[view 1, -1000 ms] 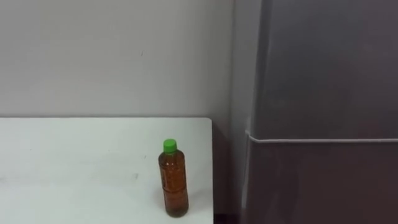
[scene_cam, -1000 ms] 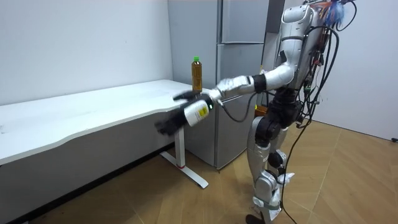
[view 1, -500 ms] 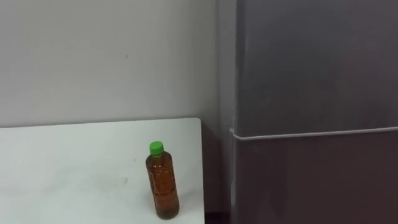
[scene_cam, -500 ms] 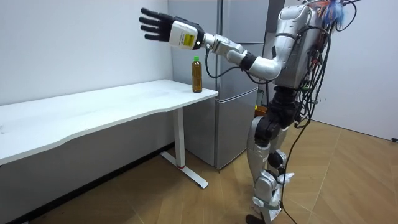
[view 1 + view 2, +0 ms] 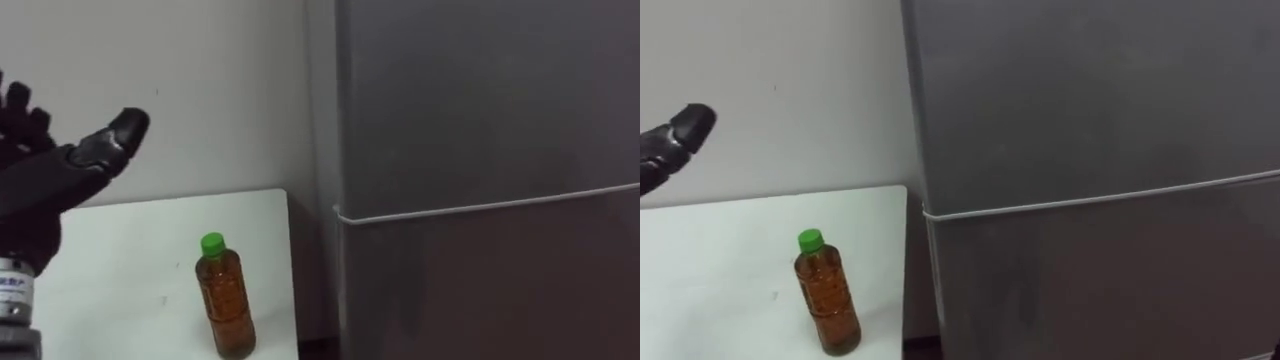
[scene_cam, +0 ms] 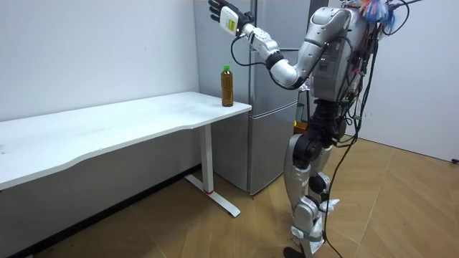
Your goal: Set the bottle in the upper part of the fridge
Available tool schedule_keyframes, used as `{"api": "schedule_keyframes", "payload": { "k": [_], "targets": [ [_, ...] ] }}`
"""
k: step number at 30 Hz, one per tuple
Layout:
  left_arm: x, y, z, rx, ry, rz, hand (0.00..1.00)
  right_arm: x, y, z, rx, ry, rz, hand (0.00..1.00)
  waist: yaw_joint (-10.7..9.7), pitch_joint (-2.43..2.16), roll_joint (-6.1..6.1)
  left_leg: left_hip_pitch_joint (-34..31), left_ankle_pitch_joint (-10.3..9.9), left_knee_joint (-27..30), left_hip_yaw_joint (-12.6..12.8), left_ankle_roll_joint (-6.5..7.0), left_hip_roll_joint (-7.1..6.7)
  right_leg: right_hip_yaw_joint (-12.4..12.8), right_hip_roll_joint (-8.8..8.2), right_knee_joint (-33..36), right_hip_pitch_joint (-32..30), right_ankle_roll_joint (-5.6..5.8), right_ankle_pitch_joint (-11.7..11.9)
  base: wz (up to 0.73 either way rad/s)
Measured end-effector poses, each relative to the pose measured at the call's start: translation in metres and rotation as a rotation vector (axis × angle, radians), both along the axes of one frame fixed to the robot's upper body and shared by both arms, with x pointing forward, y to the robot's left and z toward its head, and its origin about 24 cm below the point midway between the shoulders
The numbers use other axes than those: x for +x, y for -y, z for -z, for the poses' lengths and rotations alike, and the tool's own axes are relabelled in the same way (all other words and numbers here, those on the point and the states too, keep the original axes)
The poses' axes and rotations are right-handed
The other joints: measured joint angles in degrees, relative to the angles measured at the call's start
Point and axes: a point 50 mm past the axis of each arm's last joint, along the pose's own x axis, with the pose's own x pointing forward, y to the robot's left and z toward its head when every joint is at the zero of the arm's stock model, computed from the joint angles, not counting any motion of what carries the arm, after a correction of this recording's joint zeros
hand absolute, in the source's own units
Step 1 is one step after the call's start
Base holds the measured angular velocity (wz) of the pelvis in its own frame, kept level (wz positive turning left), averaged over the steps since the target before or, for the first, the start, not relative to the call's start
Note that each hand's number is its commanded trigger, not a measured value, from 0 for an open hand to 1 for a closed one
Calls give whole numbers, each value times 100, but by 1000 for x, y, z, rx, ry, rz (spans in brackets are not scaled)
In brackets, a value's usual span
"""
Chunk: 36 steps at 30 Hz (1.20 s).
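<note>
We see the bottle (image 5: 226,300) standing upright on the white surface (image 5: 120,270), close to the surface's right end. It holds amber liquid and is closed with a green cap (image 5: 212,243). Nothing touches it.

The left robot hand (image 5: 45,185) is held up at the left of the eye views, above the surface, to the left of the bottle and higher than it, well apart from it. Its fingers are spread and fairly straight, the thumb (image 5: 122,130) points up and to the right, and it has hold of nothing. In the room view we find the same robot hand (image 6: 217,8) very high, about level with the robot's head. It is in front of the top part of the fridge, with the arm bent and the forearm rising from the elbow.

The grey fridge (image 5: 480,120) stands just right of the surface, with a narrow dark gap between the two. Its upper door (image 5: 500,90) and lower door (image 5: 500,290) are both shut, and a pale seam (image 5: 480,205) runs across between them.

On the far side of the surface is a plain white wall (image 5: 220,90). In the room view the robot stands upright on a wooden floor (image 6: 215,229), near the fridge and the right end of the surface.
</note>
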Motion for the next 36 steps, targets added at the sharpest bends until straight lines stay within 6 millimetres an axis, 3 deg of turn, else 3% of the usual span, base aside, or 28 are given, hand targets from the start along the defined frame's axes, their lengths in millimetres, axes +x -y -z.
{"api": "schedule_keyframes", "payload": {
  "k": [8, 17, 27, 28, 29, 31, 36],
  "targets": [
    [13, 33, -11, 91, 26, 206, 0, 7, -2, -1, 17, -4, -21, 0, -255, 24, 27, 6, 1, 54, 79, -2, 1, 83, 5, 2, -7, 1, 2, -5],
    [15, 75, 1, 111, -16, 456, 0, 17, -3, -2, 10, -2, -77, 0, -399, 53, 78, 3, 1, 54, 130, -2, 1, 143, 17, -8, -20, 6, 11, -2],
    [16, 79, 3, 110, -19, 493, 0, 19, -3, -2, 10, -13, -98, 0, -382, 42, 109, 2, 1, 55, 225, -2, 6, 162, 15, -14, -27, 6, 12, -1],
    [16, 79, 4, 111, -20, 494, 30, 19, -3, -2, 11, -13, -100, 0, -382, 42, 110, 2, 1, 55, 227, -2, 5, 162, 13, -14, -27, 7, 12, 0],
    [16, 80, 4, 111, -21, 495, 71, 19, -3, -2, 11, -13, -104, 0, -379, 42, 109, 3, 1, 55, 229, -2, 4, 162, 13, -13, -27, 7, 13, 0],
    [16, 80, 4, 112, -22, 497, 100, 19, -4, -2, 10, -14, -112, 0, -376, 42, 109, 3, 1, 55, 231, -2, 4, 162, 13, -13, -27, 8, 13, 0],
    [18, 77, 6, 102, -40, 477, 100, 19, -4, -2, 13, -14, -109, 0, -344, 43, 106, -2, 1, 55, 233, -2, 4, 158, 14, -12, -27, 8, 13, 0]
  ]
}}
